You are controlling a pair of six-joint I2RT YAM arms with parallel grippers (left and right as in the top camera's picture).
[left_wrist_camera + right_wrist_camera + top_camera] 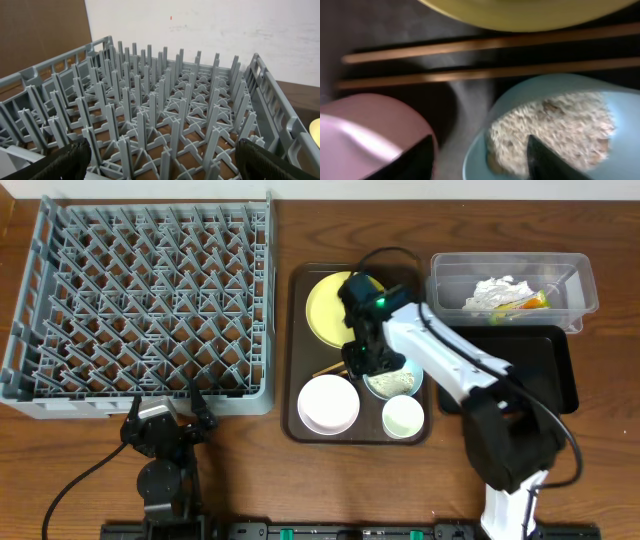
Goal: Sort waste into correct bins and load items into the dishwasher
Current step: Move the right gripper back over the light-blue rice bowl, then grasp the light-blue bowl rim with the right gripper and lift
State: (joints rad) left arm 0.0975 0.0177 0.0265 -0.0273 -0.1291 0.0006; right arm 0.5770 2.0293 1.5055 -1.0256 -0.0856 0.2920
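Note:
My right gripper [362, 360] is open and low over the brown serving tray [296, 350], at the left rim of the light blue bowl [395, 382] that holds beige rice crumbs [555, 120]. In the right wrist view its fingers [480, 160] straddle the blue bowl's rim [620, 150], with the white bowl [365, 135] to the left and two chopsticks [485, 45] and the yellow plate [530, 12] beyond. The white bowl [328, 403], pale cup [404, 417] and yellow plate [325, 310] stand on the tray. My left gripper [165, 402] is open and empty at the grey dish rack's [150, 290] near edge.
The clear tub [580, 280] at the back right holds crumpled tissue [495, 292] and a green-and-yellow wrapper [530, 303]. The black tray [545, 370] lies in front of it, partly under my right arm. The rack's pegs [165, 100] fill the left wrist view.

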